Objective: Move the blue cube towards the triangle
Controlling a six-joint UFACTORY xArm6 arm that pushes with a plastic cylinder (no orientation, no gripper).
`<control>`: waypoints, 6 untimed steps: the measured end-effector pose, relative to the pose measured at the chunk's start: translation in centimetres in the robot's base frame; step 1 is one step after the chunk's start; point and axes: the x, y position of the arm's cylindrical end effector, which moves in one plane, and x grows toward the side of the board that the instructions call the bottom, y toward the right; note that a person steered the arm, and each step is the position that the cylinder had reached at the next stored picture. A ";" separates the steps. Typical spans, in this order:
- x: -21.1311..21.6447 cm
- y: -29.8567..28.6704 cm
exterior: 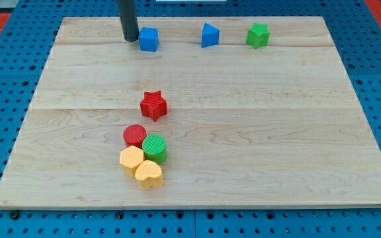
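My tip [130, 39], a bare rod holding nothing, is sitting just left of the blue cube [149, 39], with the blue triangle [210, 36] lying further right along the frame's top.

Pretty bright, even overhead light here, sharp focus all over, just soft little shadows on the pale wooden table [256, 132].
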 end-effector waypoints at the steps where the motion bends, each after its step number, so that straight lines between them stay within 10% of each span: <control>1: 1.6 -0.4; 6: -3.4 1.1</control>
